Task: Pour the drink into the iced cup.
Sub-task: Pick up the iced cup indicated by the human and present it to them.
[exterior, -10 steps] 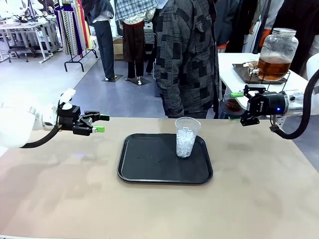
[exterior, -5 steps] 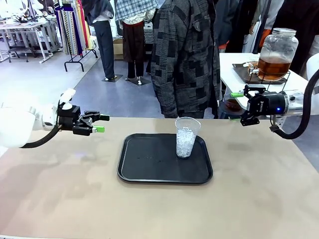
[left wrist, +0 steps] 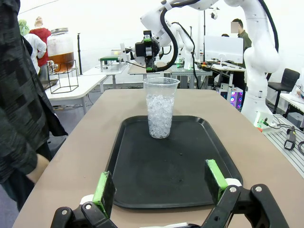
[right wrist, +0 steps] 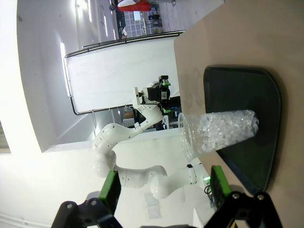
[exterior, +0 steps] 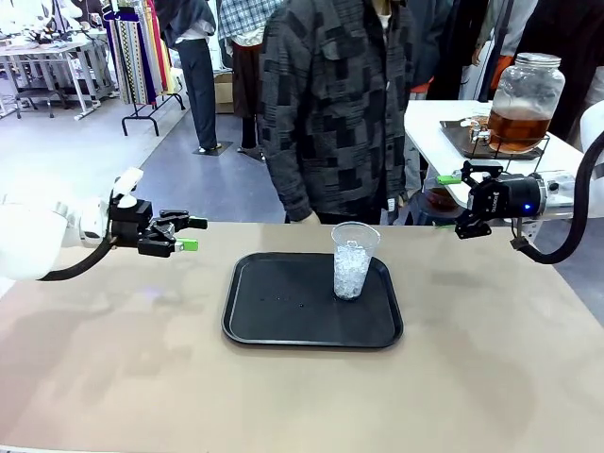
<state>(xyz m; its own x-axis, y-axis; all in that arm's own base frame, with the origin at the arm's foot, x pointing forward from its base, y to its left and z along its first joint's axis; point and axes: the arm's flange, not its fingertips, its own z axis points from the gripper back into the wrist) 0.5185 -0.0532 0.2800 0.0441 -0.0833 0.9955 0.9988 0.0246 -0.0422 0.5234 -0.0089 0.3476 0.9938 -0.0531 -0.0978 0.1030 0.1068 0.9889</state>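
The iced cup (exterior: 354,261), clear plastic and mostly full of ice, stands upright at the back right of a black tray (exterior: 283,321) in the middle of the table. The drink (exterior: 522,104), amber liquid in a large lidded glass jar, sits on a white side table at the far right, behind my right gripper. My left gripper (exterior: 193,234) hovers open left of the tray, facing the cup (left wrist: 160,114). My right gripper (exterior: 456,205) hangs open right of the tray, facing the cup (right wrist: 218,133). Neither holds anything.
A person (exterior: 330,104) in a dark patchwork jacket stands at the far edge behind the tray, one hand (exterior: 304,218) near the table edge. The jar rests on a wire stand (exterior: 491,146) on its own tray. Bare tabletop (exterior: 283,396) lies in front of the tray.
The person has shifted to the left along the far side of the table. Both arms and the cup have stayed where they were.
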